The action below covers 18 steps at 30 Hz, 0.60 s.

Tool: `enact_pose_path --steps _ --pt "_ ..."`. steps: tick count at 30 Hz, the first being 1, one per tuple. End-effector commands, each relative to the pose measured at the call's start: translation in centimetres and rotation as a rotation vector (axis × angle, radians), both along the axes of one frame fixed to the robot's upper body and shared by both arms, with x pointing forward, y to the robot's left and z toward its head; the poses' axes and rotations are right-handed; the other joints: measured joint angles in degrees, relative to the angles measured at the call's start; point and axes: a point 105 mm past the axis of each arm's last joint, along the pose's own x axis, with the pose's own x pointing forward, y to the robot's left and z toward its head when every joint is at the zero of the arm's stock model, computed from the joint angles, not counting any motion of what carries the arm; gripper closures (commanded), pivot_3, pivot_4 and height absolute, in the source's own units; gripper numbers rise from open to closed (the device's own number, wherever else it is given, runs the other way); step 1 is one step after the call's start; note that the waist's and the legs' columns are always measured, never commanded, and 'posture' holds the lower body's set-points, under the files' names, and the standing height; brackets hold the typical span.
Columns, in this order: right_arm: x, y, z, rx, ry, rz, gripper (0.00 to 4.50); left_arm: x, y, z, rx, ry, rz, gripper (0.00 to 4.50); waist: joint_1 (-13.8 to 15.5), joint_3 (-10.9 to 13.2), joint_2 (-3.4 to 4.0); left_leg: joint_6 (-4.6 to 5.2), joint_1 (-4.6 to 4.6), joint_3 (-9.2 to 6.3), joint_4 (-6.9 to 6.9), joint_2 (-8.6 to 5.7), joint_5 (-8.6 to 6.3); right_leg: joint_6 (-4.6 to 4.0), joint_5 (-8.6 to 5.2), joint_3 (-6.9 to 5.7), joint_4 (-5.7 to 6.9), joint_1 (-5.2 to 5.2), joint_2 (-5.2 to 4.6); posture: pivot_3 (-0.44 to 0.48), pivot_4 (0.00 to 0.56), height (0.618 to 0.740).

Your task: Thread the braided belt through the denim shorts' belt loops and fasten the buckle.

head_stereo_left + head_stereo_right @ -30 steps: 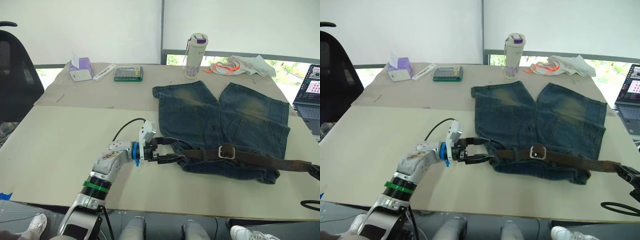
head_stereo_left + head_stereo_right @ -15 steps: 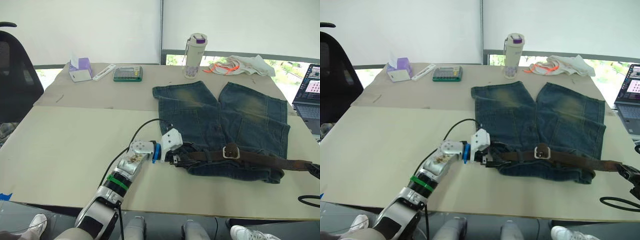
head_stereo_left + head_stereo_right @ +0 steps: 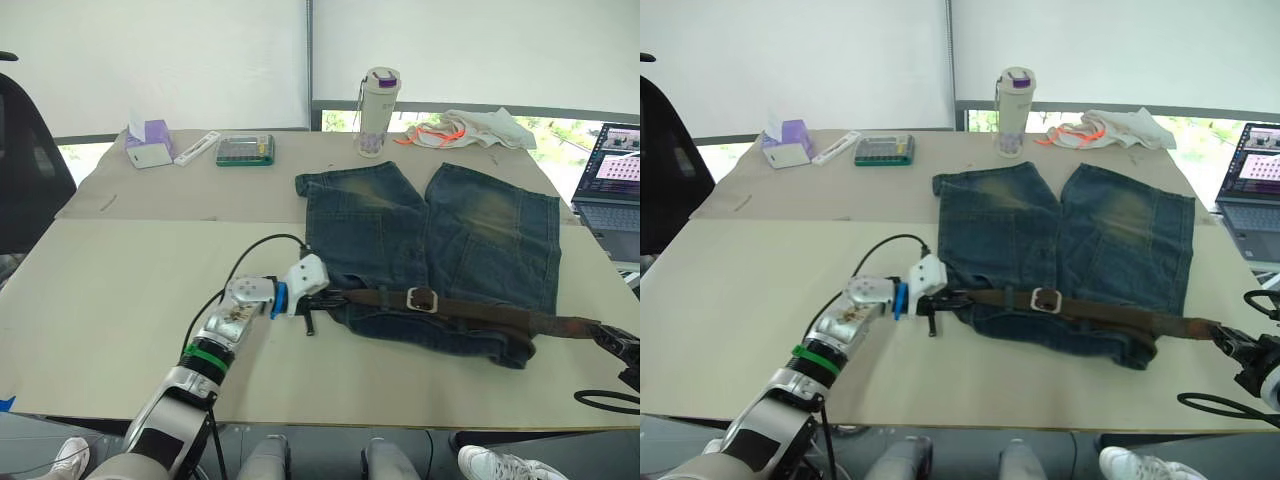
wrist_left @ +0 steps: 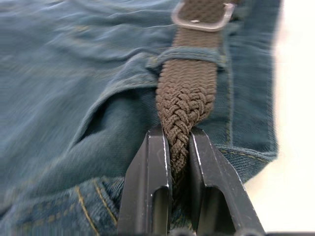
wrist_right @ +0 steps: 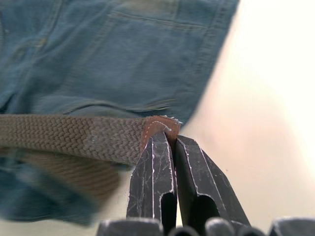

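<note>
**Belt pinched at two points, stretched across the waistband**

The table (image 3: 120,290) is wide and pale, with plenty of bare surface on the robot's left side and along the near edge. The denim shorts (image 3: 430,250) lie flat toward the right half, legs pointing away from the robot and the waistband nearest it. Behind them, along the far edge, stand a bottle (image 3: 375,97), a white cloth with orange cord (image 3: 470,128), a green case with a clear lid and a tissue box (image 3: 147,145); a laptop (image 3: 610,180) sits off to the right.

The braided belt (image 3: 480,315) runs left to right along the waistband, its long axis crosswise to the robot. Its right end overhangs the shorts and reaches near the table's right edge. The buckle (image 3: 422,299) lies about midway along the waistband. In the left wrist view the strap passes under one of the belt loops (image 4: 189,51) just short of the buckle.

The left gripper (image 4: 178,147) has its fingers squeezed onto a woven stretch of the belt at the shorts' left corner. The right gripper (image 5: 172,142) nips the leather-tipped right end, fingers pressed together on it, beyond the shorts' edge.
</note>
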Motion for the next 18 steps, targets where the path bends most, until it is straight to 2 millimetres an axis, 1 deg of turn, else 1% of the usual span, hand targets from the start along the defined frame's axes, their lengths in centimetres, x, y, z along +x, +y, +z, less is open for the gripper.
enact_pose_path --steps 1,2,4,6,9,11,12,13,14,16,18 --pt "0.1 -0.5 0.5 -0.034 -0.019 -0.024 4.50 0.4 3.6 -1.4 0.012 0.072 0.126 4.49 -0.06 -0.01 0.02 0.00 0.00 0.00 0.00 0.00 0.00 -0.01 0.01 0.01 0.00 0.00 0.00 0.000 0.150 0.740" --pt "0.2 -0.4 0.4 -0.033 -0.013 -0.016 4.50 0.2 3.9 -1.4 0.004 0.085 0.131 4.49 -0.04 -0.01 0.02 0.00 0.01 0.00 0.00 0.00 0.00 -0.06 0.03 0.01 0.00 0.00 0.00 0.000 0.150 0.740" --pt "0.3 -0.5 0.2 -0.048 -0.005 -0.018 4.50 -0.7 3.6 -1.5 -0.029 0.129 0.101 4.49 -0.08 -0.03 0.04 0.00 0.02 0.00 -0.01 0.01 0.00 -0.14 0.08 0.01 0.01 0.00 0.00 0.000 0.150 0.740" --pt "0.3 -1.6 0.0 -0.088 0.011 -0.062 4.50 -1.6 3.0 -1.5 -0.066 0.178 0.077 4.49 0.07 -0.03 0.05 0.00 0.03 0.00 -0.03 0.01 0.00 -0.14 0.08 0.01 0.01 0.02 0.00 0.000 0.150 0.740" --pt "0.3 -2.2 0.2 -0.135 -0.003 -0.069 4.50 -2.2 2.8 -1.7 -0.101 0.262 0.086 4.49 0.43 -0.04 0.07 0.00 0.02 0.00 -0.01 -0.01 0.00 -0.15 0.09 0.02 -0.02 0.04 -0.01 0.000 0.150 0.740" --pt "0.5 -0.6 1.0 -0.100 -0.052 0.025 3.71 -1.9 3.1 -1.5 -0.112 0.249 0.101 4.50 0.54 -0.04 0.07 0.00 0.02 0.00 0.00 -0.02 0.00 -0.14 0.08 0.01 -0.02 0.04 -0.01 0.000 0.150 0.740" --pt "0.5 0.1 1.3 -0.080 -0.074 0.062 3.39 -1.8 3.2 -1.3 -0.117 0.241 0.105 4.50 0.51 -0.04 0.06 0.00 0.02 0.00 -0.01 -0.01 0.00 -0.14 0.08 0.01 -0.02 0.04 -0.01 0.000 0.150 0.740" --pt "0.5 0.6 1.8 -0.073 -0.100 0.099 3.07 -1.6 3.5 -1.2 -0.128 0.240 0.120 4.01 0.37 -0.04 0.06 0.00 0.02 0.00 -0.02 -0.01 0.00 -0.14 0.08 0.01 -0.02 0.04 0.00 0.000 0.150 0.740" --pt "0.5 0.8 2.1 -0.082 -0.126 0.114 2.74 -1.6 3.8 -1.1 -0.139 0.253 0.118 3.46 0.15 -0.04 0.07 0.00 0.03 0.00 -0.03 -0.01 0.00 -0.14 0.08 0.01 -0.02 0.04 0.00 0.000 0.150 0.740" --pt "0.4 1.0 2.5 -0.097 -0.171 0.136 2.06 -1.7 4.2 -0.9 -0.146 0.252 0.096 2.84 -0.04 -0.04 0.06 0.00 0.08 0.01 -0.03 0.02 0.00 -0.12 0.07 0.01 0.01 0.04 0.02 0.000 0.150 0.740" --pt "0.1 1.4 3.1 -0.149 -0.239 0.183 1.36 -2.1 4.4 0.0 -0.171 0.224 0.057 2.11 0.08 -0.04 0.07 0.00 0.09 0.00 -0.04 0.04 0.00 -0.11 0.06 0.01 0.02 0.04 0.04 0.000 0.150 0.740"
